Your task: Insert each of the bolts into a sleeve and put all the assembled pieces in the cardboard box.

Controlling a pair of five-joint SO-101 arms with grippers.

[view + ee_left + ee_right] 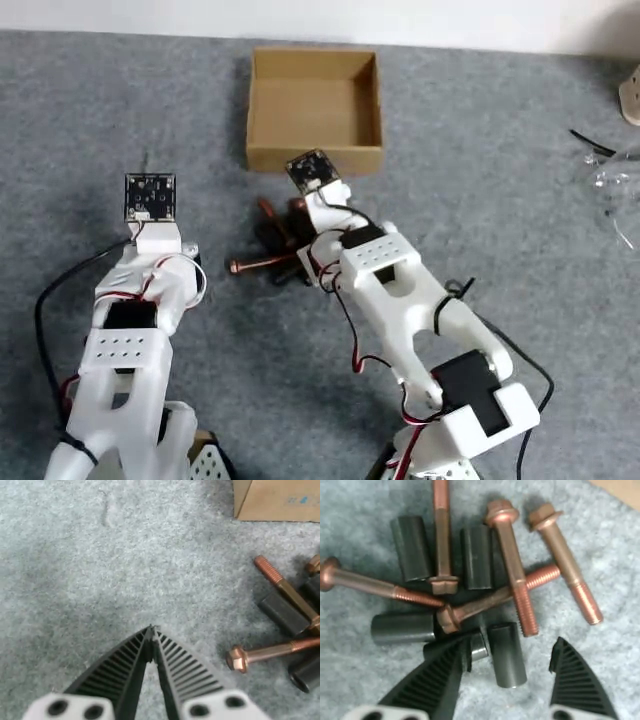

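Right gripper (512, 646) hung wide open over a sleeve (506, 662) — the bolt (512, 570) seemingly touching it risked being pinched too.

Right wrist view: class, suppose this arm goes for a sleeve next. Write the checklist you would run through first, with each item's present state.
1. Right gripper fingers open: ok.
2. A sleeve lies between the fingers: ok.
3. That sleeve is clear of neighbours: not ok. A second sleeve sits close beside it, partly under one finger.
4. Nearest bolt is off the sleeve: cannot tell. Its threaded tip ends right beside the sleeve.
5. Cardboard box open to receive pieces: ok.
6. Left gripper over bare carpet, fingers shut: ok.
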